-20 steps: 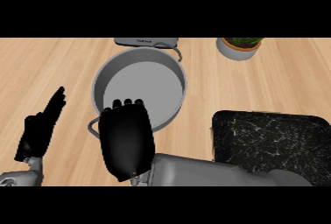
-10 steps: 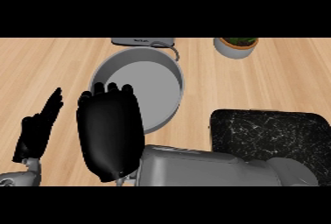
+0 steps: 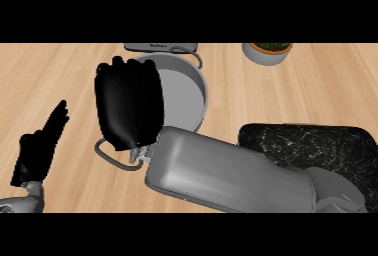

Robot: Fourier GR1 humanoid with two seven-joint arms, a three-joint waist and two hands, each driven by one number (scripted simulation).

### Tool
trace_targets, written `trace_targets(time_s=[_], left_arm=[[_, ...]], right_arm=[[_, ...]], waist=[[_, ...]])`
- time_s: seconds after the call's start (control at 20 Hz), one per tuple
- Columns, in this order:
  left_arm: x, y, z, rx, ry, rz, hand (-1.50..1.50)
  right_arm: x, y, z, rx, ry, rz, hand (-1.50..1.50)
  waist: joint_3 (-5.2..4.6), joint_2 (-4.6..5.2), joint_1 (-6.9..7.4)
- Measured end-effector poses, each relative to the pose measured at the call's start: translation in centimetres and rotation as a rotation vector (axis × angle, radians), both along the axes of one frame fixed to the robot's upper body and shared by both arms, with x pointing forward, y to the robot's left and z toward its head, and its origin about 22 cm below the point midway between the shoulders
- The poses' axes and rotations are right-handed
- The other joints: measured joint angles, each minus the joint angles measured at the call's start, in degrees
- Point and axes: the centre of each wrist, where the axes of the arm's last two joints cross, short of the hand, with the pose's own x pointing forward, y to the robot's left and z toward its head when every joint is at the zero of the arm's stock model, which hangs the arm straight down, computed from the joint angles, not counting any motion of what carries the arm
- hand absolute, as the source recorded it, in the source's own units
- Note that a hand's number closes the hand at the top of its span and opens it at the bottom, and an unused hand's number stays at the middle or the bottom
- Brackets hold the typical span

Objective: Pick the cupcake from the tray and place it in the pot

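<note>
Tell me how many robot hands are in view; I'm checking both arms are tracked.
2. The right hand is over the pot, back toward the camera, so anything it holds is hidden. The left hand rests open at the left edge.

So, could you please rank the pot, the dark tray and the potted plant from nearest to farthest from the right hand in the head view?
1. Pot: directly under the right hand, which overlaps its left side.
2. Tray: at the lower right, past the forearm.
3. Plant: at the top right edge, farthest.
</note>
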Motion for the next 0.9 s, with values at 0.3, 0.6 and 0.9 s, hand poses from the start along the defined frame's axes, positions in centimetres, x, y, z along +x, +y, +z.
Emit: trace_targets(time_s=[0.3,0.6,0.9], left_arm=[[-0.6,-0.1,-0.1,0.0,0.0,-0.003,0.0],[-0.4,-0.1,0.3,-0.002,-0.006,-0.012,0.0],[0.2,-0.8,0.8,-0.003,-0.022,-0.035,0.0]], right_arm=[[4.6,-0.5,-0.4,0.048,0.029,-0.055,1.5],[8.6,-2.0,-2.4,0.037,0.057,-0.093,1.5],[11.5,-4.1,-4.0,0.015,0.099,-0.123,-1.5]], waist=[[0.02,0.23,-0.17],[0.0,0.65,0.62],[0.01,1.24,1.72]])
